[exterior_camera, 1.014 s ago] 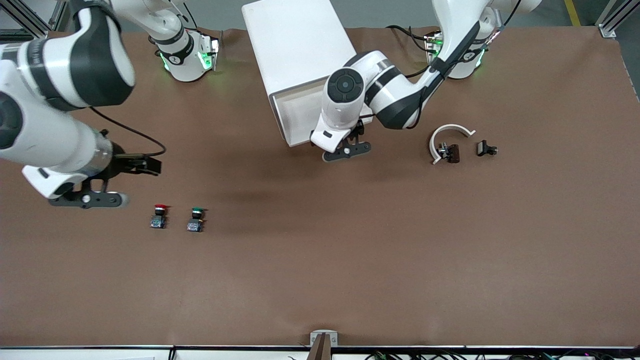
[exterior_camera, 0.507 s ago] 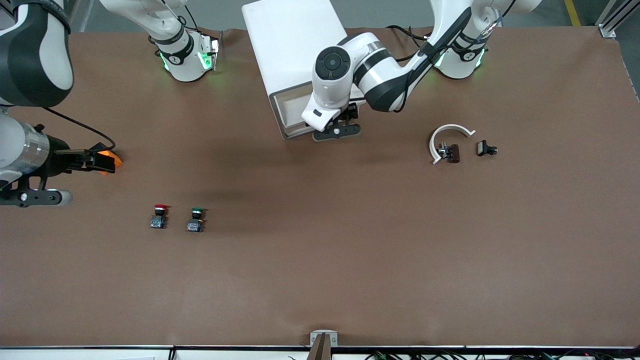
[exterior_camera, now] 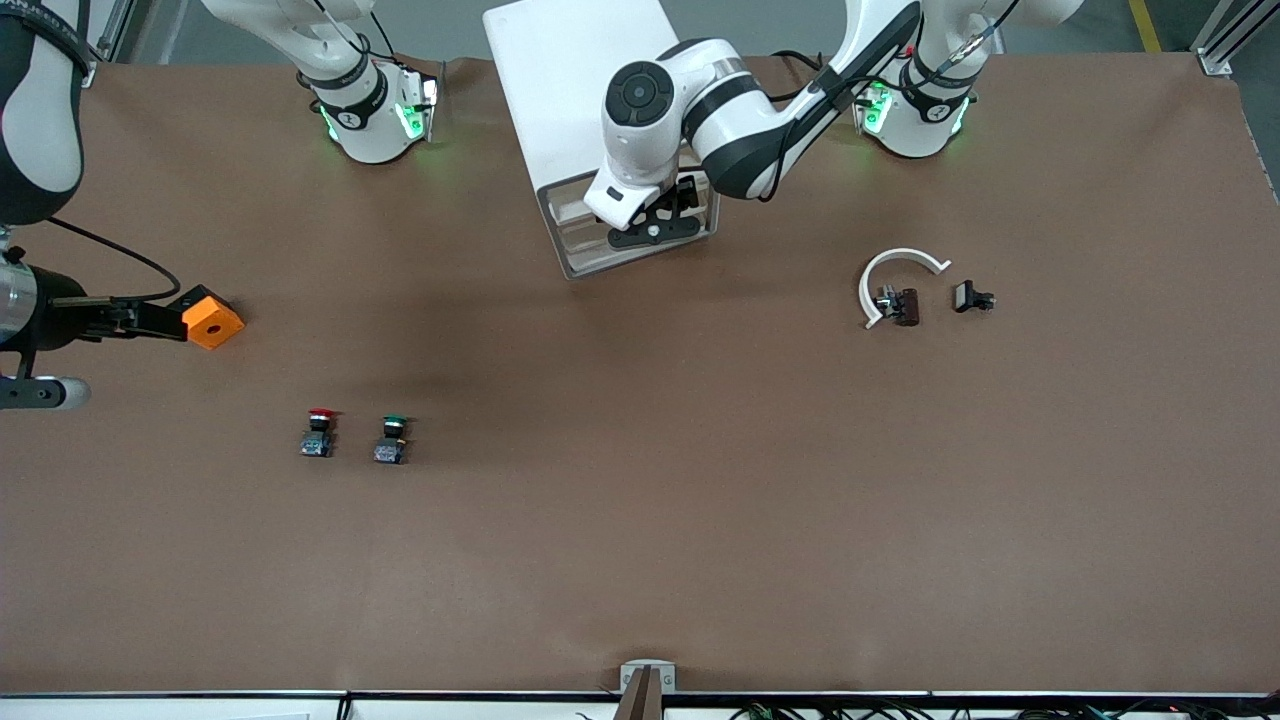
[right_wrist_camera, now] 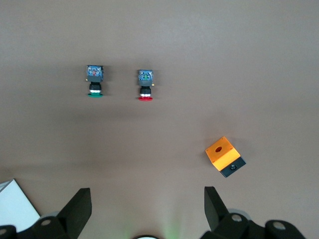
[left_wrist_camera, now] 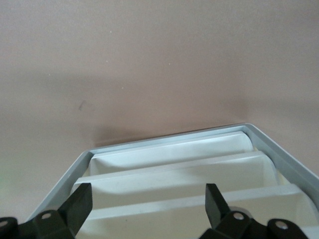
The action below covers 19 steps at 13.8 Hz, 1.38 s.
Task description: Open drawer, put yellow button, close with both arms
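The white cabinet lies with its cream slat drawer fronts facing the front camera. In the left wrist view the drawer fronts lie level inside the grey frame, and none sticks out. My left gripper hangs open and empty just over these fronts, fingers spread. My right gripper is open and empty, up in the air at the right arm's end of the table, over bare table beside the orange cube. The yellow button is out of view.
A red-capped button and a green-capped button stand side by side; both show in the right wrist view, with the orange cube. A white curved piece and small black parts lie toward the left arm's end.
The open drawer has slid back into the cabinet as my left gripper moved in toward it. My right arm swung out toward its end of the table, uncovering the orange cube.
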### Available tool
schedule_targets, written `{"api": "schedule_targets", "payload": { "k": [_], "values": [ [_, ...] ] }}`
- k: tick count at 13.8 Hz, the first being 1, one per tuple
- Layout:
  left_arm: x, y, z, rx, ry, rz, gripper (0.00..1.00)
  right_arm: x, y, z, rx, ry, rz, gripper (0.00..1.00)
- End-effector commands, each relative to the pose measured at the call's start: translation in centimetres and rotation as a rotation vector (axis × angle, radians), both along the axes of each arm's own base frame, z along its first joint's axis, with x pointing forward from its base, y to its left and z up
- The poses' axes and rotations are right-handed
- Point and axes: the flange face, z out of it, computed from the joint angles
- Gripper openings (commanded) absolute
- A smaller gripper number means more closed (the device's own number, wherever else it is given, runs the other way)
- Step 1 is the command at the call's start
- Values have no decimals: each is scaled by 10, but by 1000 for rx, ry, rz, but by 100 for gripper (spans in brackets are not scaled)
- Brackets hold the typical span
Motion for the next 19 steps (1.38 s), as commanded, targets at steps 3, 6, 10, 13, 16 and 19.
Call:
{"api": "schedule_targets", "payload": {
  "k": [3,6,10,13,16,19],
  "values": [
    [-32,-14,1,11,-6,15,100,-5,-7,36,-2,-56,-6,100],
    [-44,-21,-3,18,0,19,100,-4,-9,45,-5,-81,-4,100],
    [-36,-19,0,20,0,46,100,-10,-7,41,-1,-28,-6,100],
    [20,7,13,-2,-24,133,100,-15,-4,30,9,38,-10,100],
    [86,46,42,-36,-59,248,100,-21,4,41,16,28,-1,100],
    [152,105,71,25,-141,328,100,-24,0,50,14,7,-4,100]
  ]
}}
